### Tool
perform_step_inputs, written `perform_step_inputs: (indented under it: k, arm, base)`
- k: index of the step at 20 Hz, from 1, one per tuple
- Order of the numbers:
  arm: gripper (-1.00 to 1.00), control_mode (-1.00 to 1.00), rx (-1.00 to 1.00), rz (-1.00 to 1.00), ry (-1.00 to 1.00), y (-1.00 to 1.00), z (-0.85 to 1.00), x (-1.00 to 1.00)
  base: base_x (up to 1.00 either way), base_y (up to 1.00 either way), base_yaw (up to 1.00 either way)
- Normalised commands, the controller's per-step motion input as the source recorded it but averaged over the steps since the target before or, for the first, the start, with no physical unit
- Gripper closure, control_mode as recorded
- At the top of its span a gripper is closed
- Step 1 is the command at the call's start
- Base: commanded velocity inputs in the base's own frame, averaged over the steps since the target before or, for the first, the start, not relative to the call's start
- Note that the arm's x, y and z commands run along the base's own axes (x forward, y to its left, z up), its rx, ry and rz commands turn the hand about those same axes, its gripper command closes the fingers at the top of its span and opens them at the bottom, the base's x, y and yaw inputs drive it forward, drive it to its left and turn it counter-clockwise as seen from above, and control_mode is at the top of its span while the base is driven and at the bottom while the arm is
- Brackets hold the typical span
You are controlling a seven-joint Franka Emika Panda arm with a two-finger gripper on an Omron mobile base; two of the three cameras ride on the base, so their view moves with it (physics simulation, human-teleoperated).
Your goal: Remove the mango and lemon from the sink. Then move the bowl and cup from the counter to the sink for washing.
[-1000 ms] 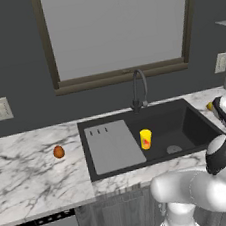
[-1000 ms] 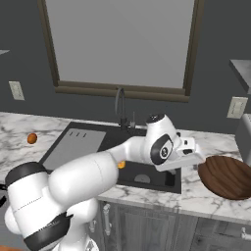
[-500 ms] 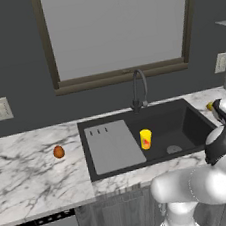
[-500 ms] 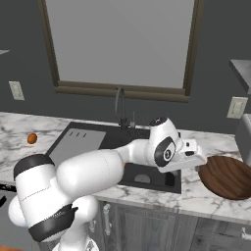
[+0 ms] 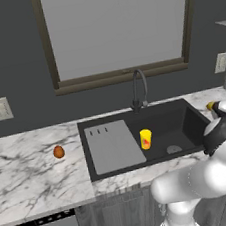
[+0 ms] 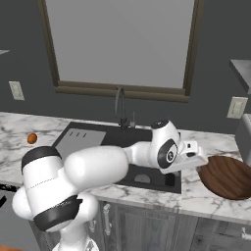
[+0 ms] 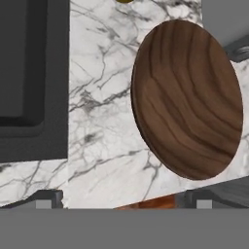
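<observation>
The dark wooden bowl [image 7: 187, 99] lies on the white marble counter [image 7: 97, 97] right of the black sink [image 7: 29, 82], ahead of my open gripper [image 7: 124, 199], whose jaws stand wide with nothing between them. From the right base, the gripper [image 6: 200, 161] hovers just left of the bowl [image 6: 228, 176]. The yellow cup [image 5: 145, 139] stands upright in the sink [image 5: 181, 121]. The mango [image 5: 58, 152] rests on the counter left of the sink. The lemon [image 5: 211, 105] sits on the counter at the sink's far right corner; its edge [image 7: 124, 1] shows at the top of the hand view.
A dark arched faucet [image 5: 139, 89] rises behind the basin, and a grey ribbed drainboard [image 5: 114, 145] fills its left part. A grey appliance [image 6: 244, 132] stands on the counter behind the bowl. Bare marble [image 5: 27, 171] spreads left of the sink.
The arm has shifted only slightly, keeping the open gripper beside the bowl. Cup, mango and bowl have stayed in place.
</observation>
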Motion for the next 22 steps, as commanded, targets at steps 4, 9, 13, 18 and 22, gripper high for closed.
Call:
perform_step_inputs:
  k: [4, 9, 13, 18, 22]
  arm:
    - [-1.00, -1.00, 0.00, 0.01, 0.00, -0.17, -0.09, 0.10]
    - [-1.00, -1.00, 0.00, 0.00, 0.00, -0.10, -0.11, 0.12]
    - [-1.00, -1.00, 0.00, 0.00, 0.00, -0.06, -0.10, 0.12]
    - [-1.00, -1.00, -0.01, 0.00, 0.00, -0.08, -0.10, 0.11]
    - [-1.00, -1.00, -0.01, 0.00, 0.00, -0.14, -0.08, 0.08]
  base:
    - [0.00, 0.00, 0.00]
    - [0.00, 0.00, 0.00]
    - [0.00, 0.00, 0.00]
    - [0.00, 0.00, 0.00]
    - [0.00, 0.00, 0.00]
